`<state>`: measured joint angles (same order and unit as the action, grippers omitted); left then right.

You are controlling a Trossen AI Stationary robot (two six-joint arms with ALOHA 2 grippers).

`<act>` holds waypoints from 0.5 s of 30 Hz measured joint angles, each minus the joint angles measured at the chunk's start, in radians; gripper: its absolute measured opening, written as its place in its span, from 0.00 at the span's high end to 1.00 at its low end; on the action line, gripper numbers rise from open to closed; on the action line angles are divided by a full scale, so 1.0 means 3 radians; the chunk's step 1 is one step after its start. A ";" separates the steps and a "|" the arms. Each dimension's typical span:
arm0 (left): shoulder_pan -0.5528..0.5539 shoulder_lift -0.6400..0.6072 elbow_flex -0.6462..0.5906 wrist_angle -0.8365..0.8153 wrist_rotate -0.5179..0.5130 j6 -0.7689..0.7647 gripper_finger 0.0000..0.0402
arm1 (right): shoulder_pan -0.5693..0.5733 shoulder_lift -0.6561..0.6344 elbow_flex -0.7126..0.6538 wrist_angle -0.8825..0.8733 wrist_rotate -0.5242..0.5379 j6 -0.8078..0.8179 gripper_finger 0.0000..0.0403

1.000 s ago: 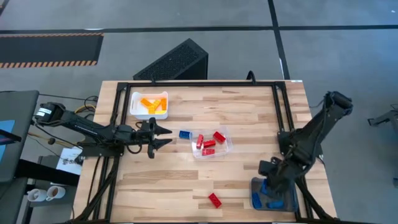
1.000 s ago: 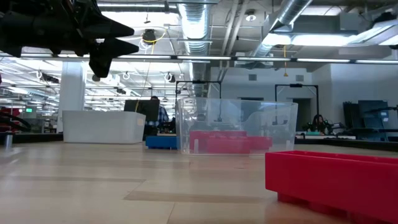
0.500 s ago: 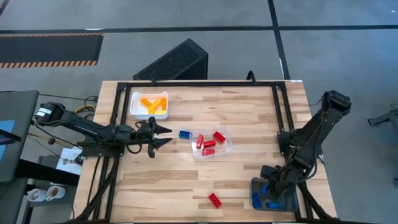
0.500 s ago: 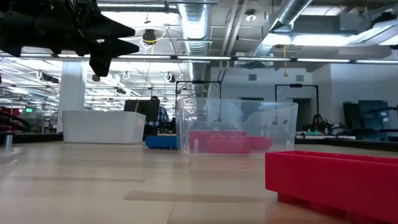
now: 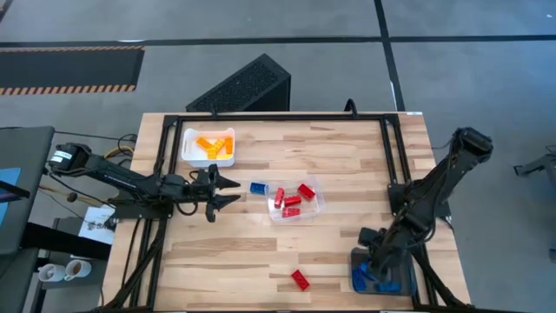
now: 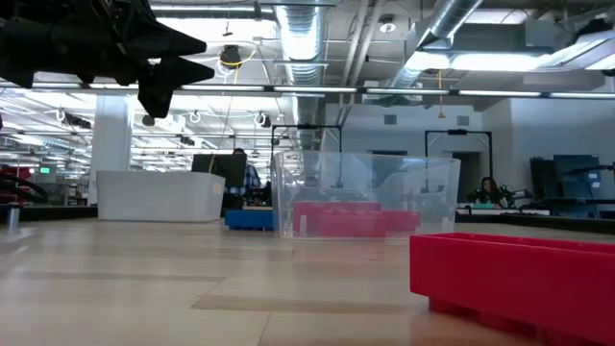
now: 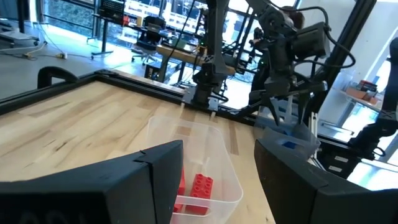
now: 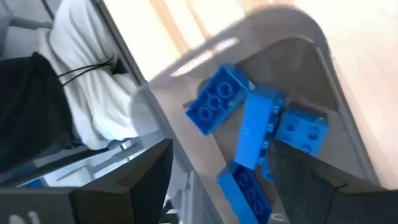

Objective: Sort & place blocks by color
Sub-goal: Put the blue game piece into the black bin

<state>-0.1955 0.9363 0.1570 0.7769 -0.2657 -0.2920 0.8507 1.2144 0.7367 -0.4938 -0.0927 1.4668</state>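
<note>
The right end effector [image 5: 380,268] hangs over the grey tray [image 5: 358,258] at the tabletop's [image 5: 347,174] near right corner; in the right wrist view its two dark fingers [image 8: 118,186] stand apart with nothing between them, open above the tray [image 8: 186,68]; four blue blocks [image 8: 217,107] lie loose and jumbled on the tray's floor, some touching one another; in the high view those blue blocks [image 5: 363,280] show only partly past the arm.

The left end effector [image 5: 233,190] hovers above the tabletop near its left edge, its fingers pointing toward the clear tray [image 5: 317,207]; its fingers are parted and empty, as the left wrist view shows, with the clear tray [image 7: 217,137] seen through the gap.

The clear tray sits near the middle of the tabletop and holds red blocks [image 5: 291,201]; a single blue block [image 5: 258,187] lies on the bare wood just beside that tray, on the side toward the left end effector; a single red block [image 5: 300,279] lies alone near the near edge, well apart from every tray; the white tray [image 5: 187,156] near the far left corner holds the yellow-orange blocks [image 5: 213,145].

In the low view the lone red block [image 6: 509,279] fills the foreground; the clear tray [image 6: 365,192] stands behind it; the left end effector [image 6: 197,58] hangs above the wood.
</note>
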 joint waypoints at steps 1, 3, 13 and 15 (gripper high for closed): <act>0.0000 -0.0001 0.0000 0.0000 0.0000 0.0001 0.55 | -0.0058 0.0000 0.0025 0.0001 -0.0047 -0.0059 0.30; 0.0000 -0.0001 0.0000 0.0000 0.0000 -0.0001 0.55 | -0.0175 0.0000 0.0087 -0.0002 -0.0116 -0.0173 0.30; 0.0000 -0.0001 0.0000 0.0002 0.0064 -0.0001 0.55 | -0.0818 0.0000 0.0326 0.0006 -0.0101 -0.1284 0.30; 0.0000 0.0000 0.0000 0.0064 0.0180 0.0035 0.55 | -0.0975 0.0000 0.0326 0.0005 -0.0100 -0.1519 0.30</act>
<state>-0.1955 0.9363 0.1570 0.7961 -0.2116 -0.2816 0.5582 1.2144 0.8345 -0.4922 -0.1226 1.0110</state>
